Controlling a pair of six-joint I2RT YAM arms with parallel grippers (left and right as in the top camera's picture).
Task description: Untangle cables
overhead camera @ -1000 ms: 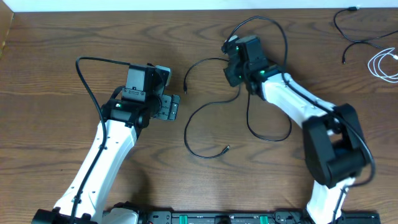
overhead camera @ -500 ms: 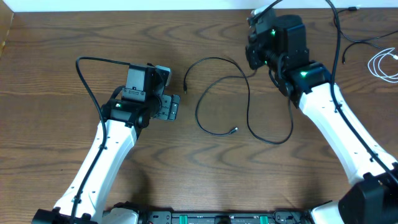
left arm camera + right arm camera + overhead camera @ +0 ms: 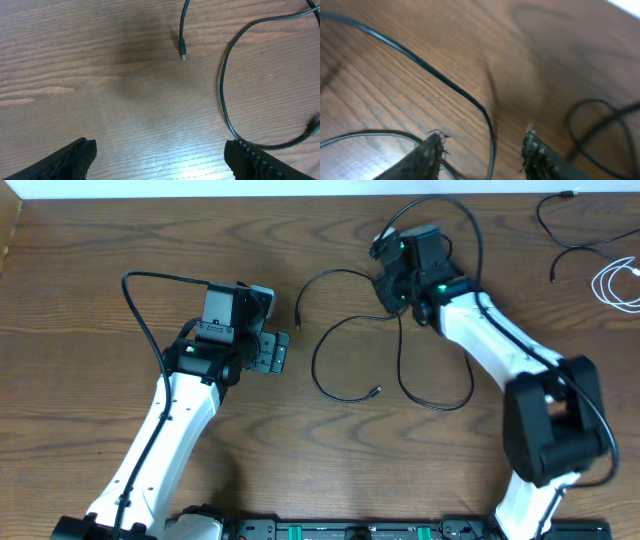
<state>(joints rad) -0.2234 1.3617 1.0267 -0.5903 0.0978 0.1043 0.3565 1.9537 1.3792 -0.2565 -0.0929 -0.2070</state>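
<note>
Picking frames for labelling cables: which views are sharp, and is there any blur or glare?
Overhead: sharp, evenly lit, the black cable easy to trace. Left wrist: sharp, with a pale glare patch on the table near the bottom edge and a soft shadow left of the plug. Right wrist: blurred throughout, the fingers and cable smeared.

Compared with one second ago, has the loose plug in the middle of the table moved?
Yes. The plug has slid toward the far edge of the table, judged against the unmoved left gripper.
</note>
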